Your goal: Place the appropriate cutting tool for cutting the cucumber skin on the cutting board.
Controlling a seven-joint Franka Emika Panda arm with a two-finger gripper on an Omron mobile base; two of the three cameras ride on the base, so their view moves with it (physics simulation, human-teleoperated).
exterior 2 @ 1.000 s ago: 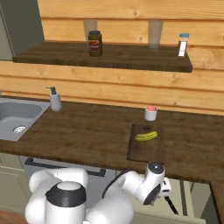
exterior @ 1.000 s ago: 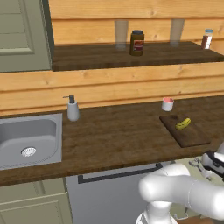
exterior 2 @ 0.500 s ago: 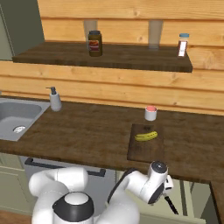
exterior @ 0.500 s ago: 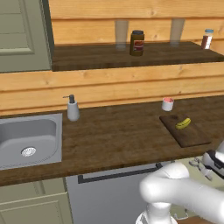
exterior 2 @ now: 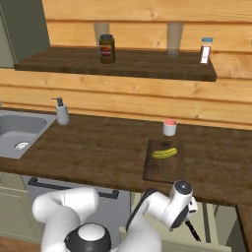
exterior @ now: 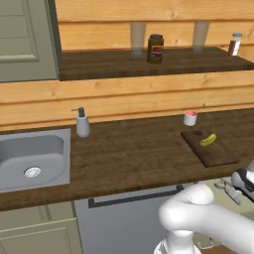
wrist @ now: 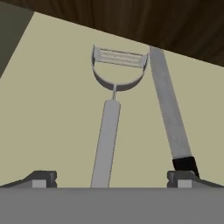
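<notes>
Peeler (wrist: 107,127) lies between wide-apart jaws, seemingly untouched; knife (wrist: 168,109) beside it.

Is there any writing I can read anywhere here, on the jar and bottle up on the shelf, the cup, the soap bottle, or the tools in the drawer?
No text can be read.
Jar on the shelf: a red and yellow label, too blurred to read.
Small bottle on the shelf: no legible print.
Cup, soap dispenser: plain.
Peeler and knife in the drawer: no markings.
</notes>
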